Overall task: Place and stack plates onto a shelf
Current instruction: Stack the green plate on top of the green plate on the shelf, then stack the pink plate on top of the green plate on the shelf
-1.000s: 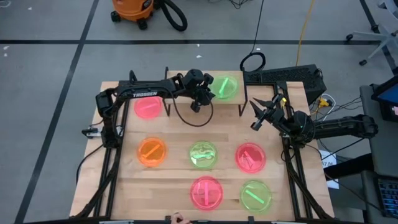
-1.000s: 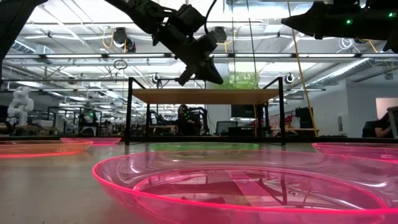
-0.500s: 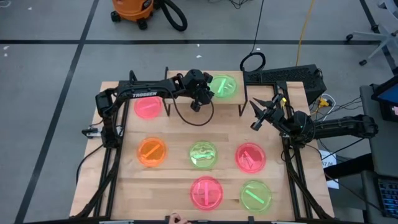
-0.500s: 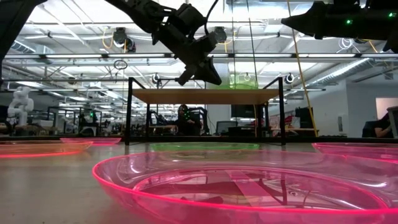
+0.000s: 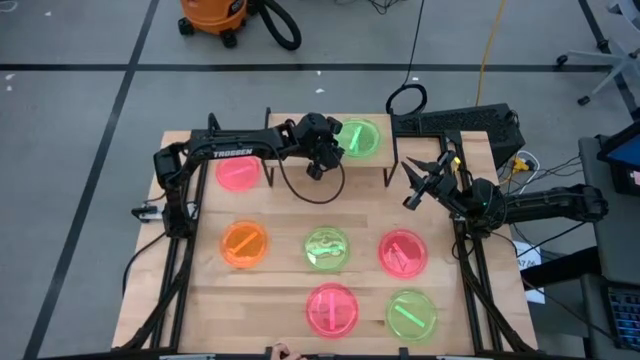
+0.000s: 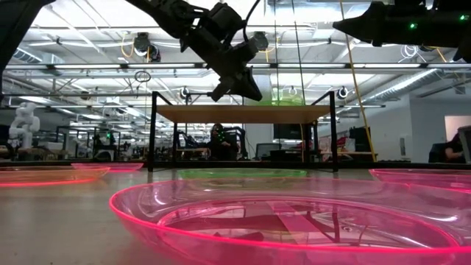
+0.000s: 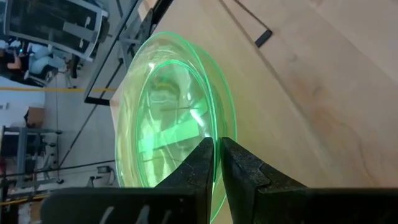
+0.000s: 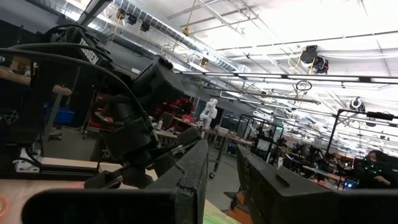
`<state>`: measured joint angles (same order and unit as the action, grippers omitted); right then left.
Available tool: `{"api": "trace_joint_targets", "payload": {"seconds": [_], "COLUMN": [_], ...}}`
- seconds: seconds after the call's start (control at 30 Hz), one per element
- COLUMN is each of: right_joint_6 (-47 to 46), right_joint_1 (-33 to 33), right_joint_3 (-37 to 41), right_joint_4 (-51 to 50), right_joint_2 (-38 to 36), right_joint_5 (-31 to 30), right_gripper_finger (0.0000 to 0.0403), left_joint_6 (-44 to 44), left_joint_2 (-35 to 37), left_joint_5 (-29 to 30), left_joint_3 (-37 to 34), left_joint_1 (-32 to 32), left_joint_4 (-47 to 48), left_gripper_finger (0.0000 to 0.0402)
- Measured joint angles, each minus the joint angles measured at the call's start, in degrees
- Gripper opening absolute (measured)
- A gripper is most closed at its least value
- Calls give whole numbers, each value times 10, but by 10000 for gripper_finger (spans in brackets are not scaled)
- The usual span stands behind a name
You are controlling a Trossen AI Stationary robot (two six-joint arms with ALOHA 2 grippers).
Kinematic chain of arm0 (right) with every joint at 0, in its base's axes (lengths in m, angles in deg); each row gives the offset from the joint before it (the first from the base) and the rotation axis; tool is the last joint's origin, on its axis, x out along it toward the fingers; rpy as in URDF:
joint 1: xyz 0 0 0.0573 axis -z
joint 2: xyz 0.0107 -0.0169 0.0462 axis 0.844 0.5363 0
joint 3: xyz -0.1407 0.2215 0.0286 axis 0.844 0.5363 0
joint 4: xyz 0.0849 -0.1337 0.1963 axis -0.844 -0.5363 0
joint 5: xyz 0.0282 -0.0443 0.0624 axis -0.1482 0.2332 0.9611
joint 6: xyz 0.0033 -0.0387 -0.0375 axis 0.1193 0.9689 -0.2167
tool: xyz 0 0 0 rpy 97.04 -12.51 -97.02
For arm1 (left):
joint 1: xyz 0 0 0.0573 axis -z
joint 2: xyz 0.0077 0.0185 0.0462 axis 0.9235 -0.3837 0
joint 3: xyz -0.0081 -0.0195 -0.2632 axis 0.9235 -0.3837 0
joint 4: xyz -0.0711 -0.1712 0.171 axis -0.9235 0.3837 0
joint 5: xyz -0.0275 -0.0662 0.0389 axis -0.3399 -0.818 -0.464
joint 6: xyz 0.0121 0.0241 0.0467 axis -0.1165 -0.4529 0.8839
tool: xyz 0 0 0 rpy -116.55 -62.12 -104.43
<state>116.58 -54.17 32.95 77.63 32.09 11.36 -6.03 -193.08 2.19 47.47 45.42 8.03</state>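
Observation:
The shelf [image 5: 375,172] stands at the table's far middle. A green plate [image 5: 362,139] lies flat on it; the left wrist view shows a second green rim [image 7: 231,109] close under it. My left gripper [image 5: 335,152] sits at this plate's left rim, open by a narrow gap, one finger on each side of the rim [image 7: 217,155]. My right gripper [image 5: 410,185] waits open above the table's right side, right of the shelf, holding nothing. Several more pink, green and orange plates lie on the table nearer the front. My left gripper has the green plate's left rim [image 7: 217,134] in the narrow gap between its two fingers, which slant down at it from the table's left. Whether the fingers [image 7: 198,163] touch the rim I cannot tell. The plate rests on the shelf.
A pink plate [image 5: 238,172] lies under the left arm, left of the shelf. Nearer the front lie an orange plate [image 5: 244,244], a green plate [image 5: 326,248], a pink plate [image 5: 402,252], a second pink plate [image 5: 332,308] and a second green plate [image 5: 410,314]. A black cable loops over the shelf [image 5: 310,190].
In the low view the green plate on the shelf stood taller a second ago, one side raised; it has sunk and now lies low and flat on the shelf. Both arms have stayed where they were.

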Motion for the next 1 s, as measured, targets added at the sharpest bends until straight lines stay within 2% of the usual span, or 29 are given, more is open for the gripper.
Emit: {"api": "trace_joint_targets", "payload": {"seconds": [0.3, 0.5, 0.63, 0.77, 0.9, 1.0], "right_joint_6": [0, 0, 3, 10, 10, 7], "right_joint_1": [0, 0, 0, 0, 0, 0], "right_joint_3": [0, 0, 0, 0, 0, 0], "right_joint_4": [0, -1, -7, -13, -13, -14], "right_joint_2": [0, 0, 0, 0, 0, 0], "right_joint_5": [0, 0, 0, -2, -2, -2], "right_gripper_finger": [70, 70, 70, 70, 70, 70], "left_joint_6": [-7, -7, -14, -49, -99, -127], "left_joint_2": [0, 5, 36, 71, 103, 126], "left_joint_5": [28, 53, 66, 61, 19, 5], "left_joint_3": [0, 0, 0, 0, 0, 0], "left_joint_1": [0, 4, 10, 15, 16, 18], "left_joint_4": [-5, -3, 4, 12, 13, 49], "left_gripper_finger": [82, 85, 86, 86, 86, 86]}}
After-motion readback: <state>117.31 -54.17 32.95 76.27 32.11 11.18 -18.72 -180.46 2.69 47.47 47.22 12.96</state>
